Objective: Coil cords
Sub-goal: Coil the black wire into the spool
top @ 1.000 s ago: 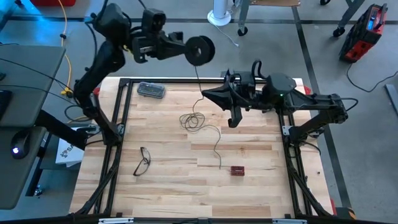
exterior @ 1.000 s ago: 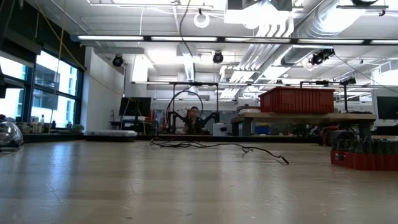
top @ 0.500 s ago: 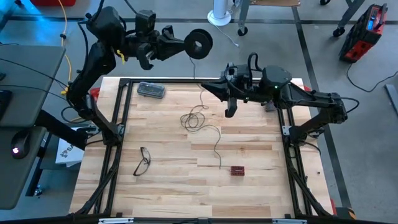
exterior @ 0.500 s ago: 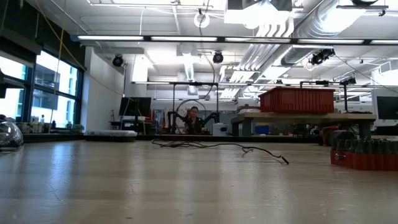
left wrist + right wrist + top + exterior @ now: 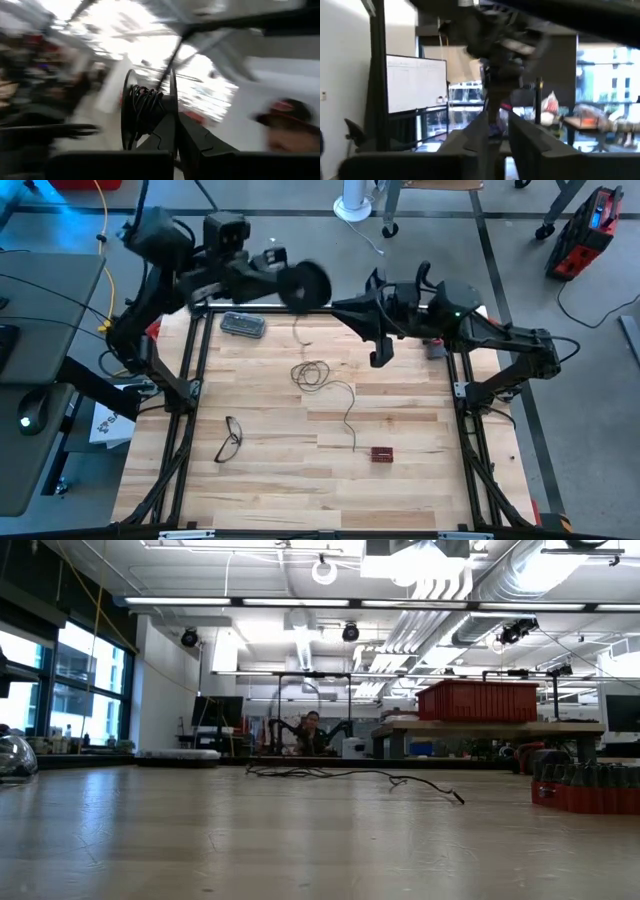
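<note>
A small round black reel (image 5: 306,283) hangs above the table's far edge, blurred, with my left gripper (image 5: 283,280) shut on it. In the left wrist view the reel (image 5: 145,112) shows dark wire wound on it. The thin wire (image 5: 297,330) drops from the reel to a loose heap (image 5: 312,373) on the wood. Its tail (image 5: 352,430) runs toward the near edge. In the low view the wire (image 5: 340,775) lies flat on the table. My right gripper (image 5: 338,306) hovers just right of the reel, fingers (image 5: 475,137) slightly apart, clear of the wire. My left gripper pinches the reel by one flange, at its rim (image 5: 173,117), between its two fingers (image 5: 200,145). The fingers reach in about level from the table's left. The reel is lifted clear, standing on edge. The wire falls slack from it to the table.
Black-framed eyeglasses (image 5: 230,438) lie near the left edge. A small red block (image 5: 381,453) sits by the wire's tail, and a grey flat object (image 5: 243,325) lies at the far left. A black frame (image 5: 200,350) rims the table. A yellow cable (image 5: 103,240) hangs beyond the table's left side.
My left gripper has swung the reel first a little farther from the table, then back toward the near and left, still shut on it. The hanging stretch of wire has followed to the left, while the heap on the table stays put. My right gripper has drifted toward the far edge.
</note>
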